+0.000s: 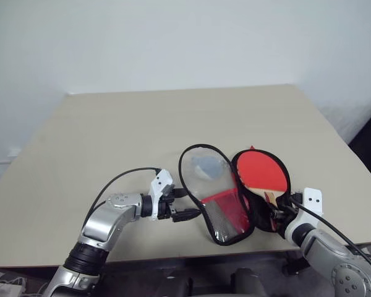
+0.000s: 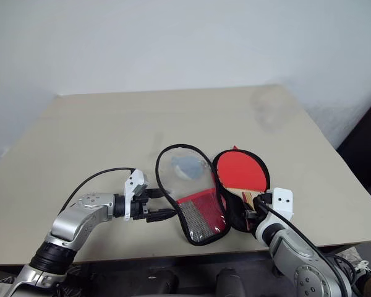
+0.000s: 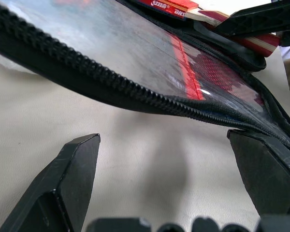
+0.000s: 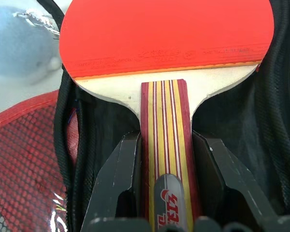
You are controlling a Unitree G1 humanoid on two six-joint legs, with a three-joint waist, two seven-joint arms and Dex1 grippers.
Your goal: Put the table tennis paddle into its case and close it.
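Observation:
The case (image 1: 217, 210) lies unzipped and spread open near the table's front edge. Its flap, with clear window, red band and black mesh, lies to the left. The table tennis paddle (image 1: 263, 171) lies red face up in the black right half (image 4: 261, 121). My right gripper (image 4: 166, 145) is shut on the striped wooden handle (image 4: 165, 116), a finger on each side. My left gripper (image 1: 190, 204) stands open at the flap's left side. In the left wrist view the zip edge (image 3: 111, 92) runs just past the fingertips (image 3: 72, 169), close to one of them.
The beige table (image 1: 111, 136) stretches bare behind and to the left of the case. A bluish-grey round thing (image 1: 207, 166) shows at the clear window. The table's front edge (image 1: 173, 250) runs just below both grippers. A white wall stands behind.

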